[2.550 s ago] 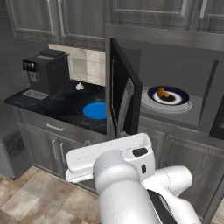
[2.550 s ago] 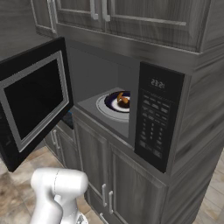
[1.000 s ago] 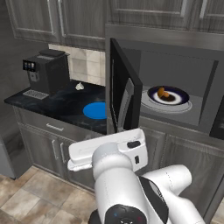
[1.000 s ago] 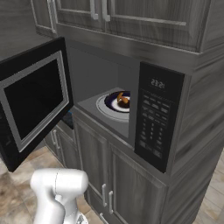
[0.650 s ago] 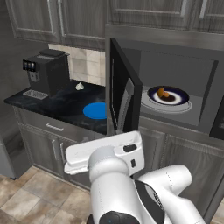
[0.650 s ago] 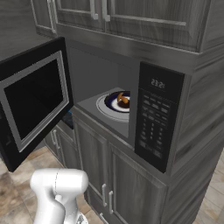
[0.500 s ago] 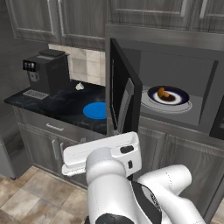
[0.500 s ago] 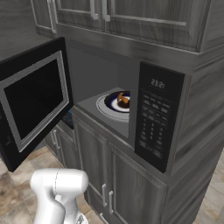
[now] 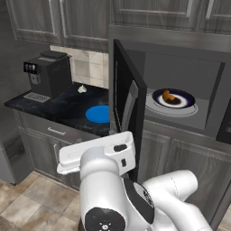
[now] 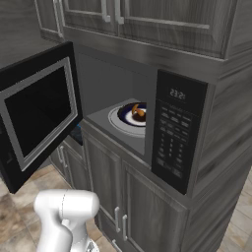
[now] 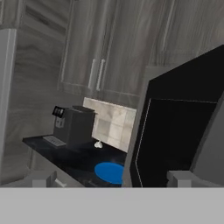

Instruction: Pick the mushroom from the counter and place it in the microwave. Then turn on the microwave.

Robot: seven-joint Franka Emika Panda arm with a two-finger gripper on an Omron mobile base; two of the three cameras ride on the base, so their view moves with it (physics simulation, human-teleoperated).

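Observation:
The microwave [image 9: 180, 67] stands with its door [image 9: 126, 101] swung wide open. Inside, the small orange-brown mushroom [image 9: 168, 95] lies on a blue-rimmed plate [image 9: 185, 104]; the right base view shows the mushroom [image 10: 138, 113] on the same plate [image 10: 123, 117], left of the button panel [image 10: 174, 133]. My gripper [image 11: 110, 179] is open and holds nothing. In the hand view it faces the dark door [image 11: 175, 140] and the black counter [image 11: 65, 155] from a distance. The white hand [image 9: 97, 152] hangs low in front of the door's lower edge.
On the counter [image 9: 58, 106] stand a black coffee machine [image 9: 49, 74], a whitish garlic-like lump [image 9: 82, 89] and a blue disc [image 9: 100, 113]. Grey cabinets run above and below. The open door [image 10: 39, 113] juts out over the floor to my left.
The hand has drifted a little to the left in front of the door. The mushroom, the plate and the door have not moved.

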